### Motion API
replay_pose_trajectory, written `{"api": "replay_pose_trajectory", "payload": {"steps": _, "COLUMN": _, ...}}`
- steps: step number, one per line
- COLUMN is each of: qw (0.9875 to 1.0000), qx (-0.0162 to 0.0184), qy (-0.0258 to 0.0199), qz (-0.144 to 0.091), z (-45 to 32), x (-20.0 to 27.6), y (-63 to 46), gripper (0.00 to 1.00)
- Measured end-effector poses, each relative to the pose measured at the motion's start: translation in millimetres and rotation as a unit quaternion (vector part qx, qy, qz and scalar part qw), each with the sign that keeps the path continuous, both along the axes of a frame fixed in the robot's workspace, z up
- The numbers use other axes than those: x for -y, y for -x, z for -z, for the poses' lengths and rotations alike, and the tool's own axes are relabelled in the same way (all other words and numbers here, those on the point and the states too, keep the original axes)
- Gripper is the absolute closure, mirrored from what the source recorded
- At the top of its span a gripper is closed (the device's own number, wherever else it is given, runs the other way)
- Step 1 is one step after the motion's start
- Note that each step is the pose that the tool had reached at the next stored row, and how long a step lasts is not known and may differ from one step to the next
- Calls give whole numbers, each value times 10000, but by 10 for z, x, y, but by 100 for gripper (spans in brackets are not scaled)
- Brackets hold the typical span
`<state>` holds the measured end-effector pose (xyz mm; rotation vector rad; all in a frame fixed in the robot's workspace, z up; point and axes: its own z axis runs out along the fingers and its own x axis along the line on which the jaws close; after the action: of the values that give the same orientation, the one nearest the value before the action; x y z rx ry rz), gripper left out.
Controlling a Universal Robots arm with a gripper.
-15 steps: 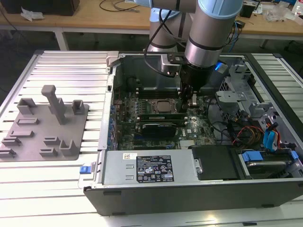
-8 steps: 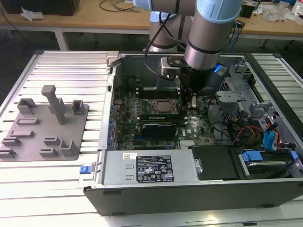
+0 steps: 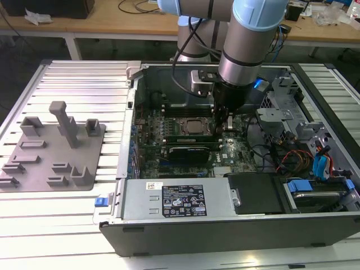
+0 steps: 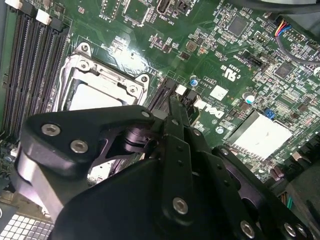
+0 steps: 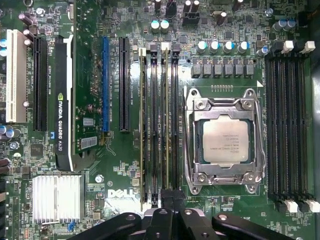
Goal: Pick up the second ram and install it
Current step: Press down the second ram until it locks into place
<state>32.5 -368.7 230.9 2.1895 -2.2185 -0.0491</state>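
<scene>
- Exterior view: you see the pincer point(image 3: 224, 121) lowered inside the open computer case point(image 3: 169, 197), over the motherboard point(image 3: 185, 147) beside the processor socket point(image 3: 189, 126).
- First wrist view: the second ram point(image 5: 166, 125) stands in a slot beside another stick point(image 5: 144, 125), left of the socket.
- Second wrist view: pincer fingers point(image 4: 175, 130) sit drawn together over the slots; whether they grip the ram, you cannot tell.

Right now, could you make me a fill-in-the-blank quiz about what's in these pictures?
1. The gripper hangs inside the open computer ____.
2. In the first wrist view, the processor socket sits between two banks of memory ____.
3. The grey holder lies on the exterior view's ____.
Missing: case; slots; left.
</scene>
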Motion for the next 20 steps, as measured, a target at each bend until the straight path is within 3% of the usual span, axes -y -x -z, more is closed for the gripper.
{"api": "replay_pose_trajectory", "payload": {"steps": 9, "qw": 10000, "qx": 1, "qy": -4, "qz": 0, "z": 13, "x": -1, "y": 0, "gripper": 92}}
{"api": "replay_pose_trajectory", "payload": {"steps": 11, "qw": 10000, "qx": 0, "qy": 0, "qz": 1, "z": -39, "x": -1, "y": 0, "gripper": 92}}
{"api": "replay_pose_trajectory", "payload": {"steps": 14, "qw": 10000, "qx": 0, "qy": 16, "qz": 0, "z": -206, "x": -1, "y": 0, "gripper": 92}}
{"api": "replay_pose_trajectory", "payload": {"steps": 17, "qw": 10000, "qx": 0, "qy": 17, "qz": 2, "z": -208, "x": -1, "y": 9, "gripper": 92}}
{"api": "replay_pose_trajectory", "payload": {"steps": 20, "qw": 10000, "qx": 1, "qy": 17, "qz": 1, "z": -206, "x": -1, "y": 114, "gripper": 92}}
